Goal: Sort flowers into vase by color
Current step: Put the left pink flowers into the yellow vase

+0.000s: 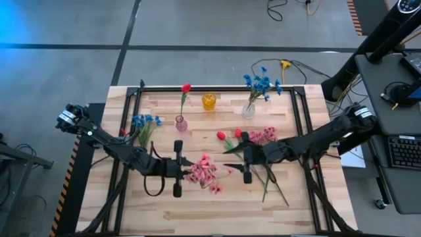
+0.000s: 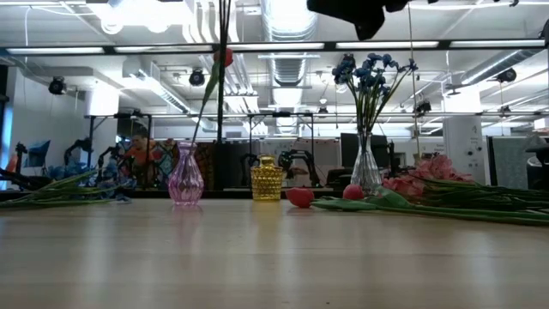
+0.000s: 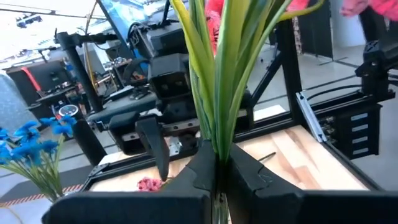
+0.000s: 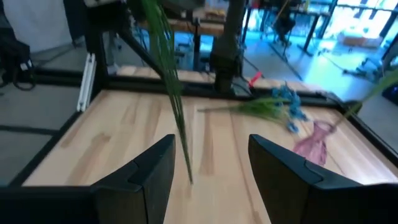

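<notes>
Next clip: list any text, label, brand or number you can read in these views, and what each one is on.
None can be read in any view.
The vases, the flowers and the table show no print.
The keyboard beside the table is too small for its key legends to be made out.
The screens in the room behind are too blurred to read.

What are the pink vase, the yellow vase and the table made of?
The pink vase looks like tinted glass: light passes through it and it shines. The yellow vase seems to be see-through amber glass or plastic with a bumpy, knobbly surface. The table looks like pale wood, with plank lines and grain showing, and a smooth matte finish.
</notes>
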